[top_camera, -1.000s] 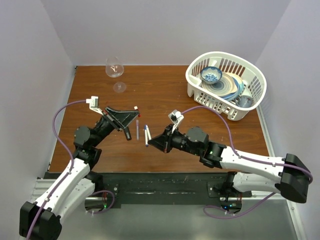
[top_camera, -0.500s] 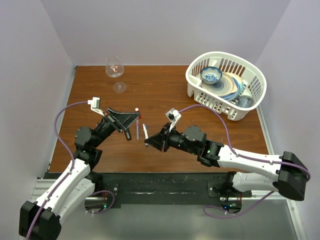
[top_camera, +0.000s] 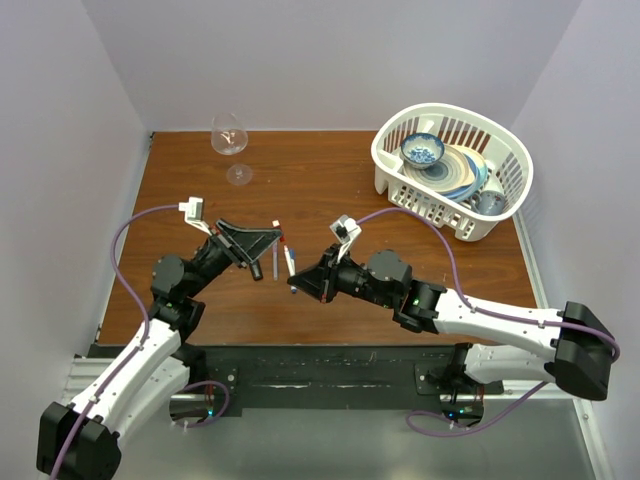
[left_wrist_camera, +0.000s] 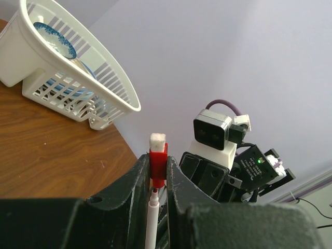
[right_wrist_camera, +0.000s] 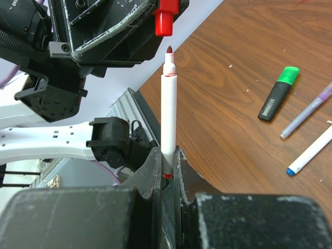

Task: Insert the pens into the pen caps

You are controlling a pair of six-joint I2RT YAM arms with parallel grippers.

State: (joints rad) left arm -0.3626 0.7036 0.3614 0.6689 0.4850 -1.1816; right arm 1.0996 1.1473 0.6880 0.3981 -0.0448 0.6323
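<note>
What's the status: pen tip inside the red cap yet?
No, the right wrist view shows a clear gap between the white pen tip and the red cap above it.

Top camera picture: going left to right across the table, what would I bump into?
Left gripper holding the red cap → right gripper holding the white pen → white dish basket. The wine glass overlaps the left gripper's span, so I skip it.

Pale lilac walls (top_camera: 330, 60), wooden table (top_camera: 330, 190).
</note>
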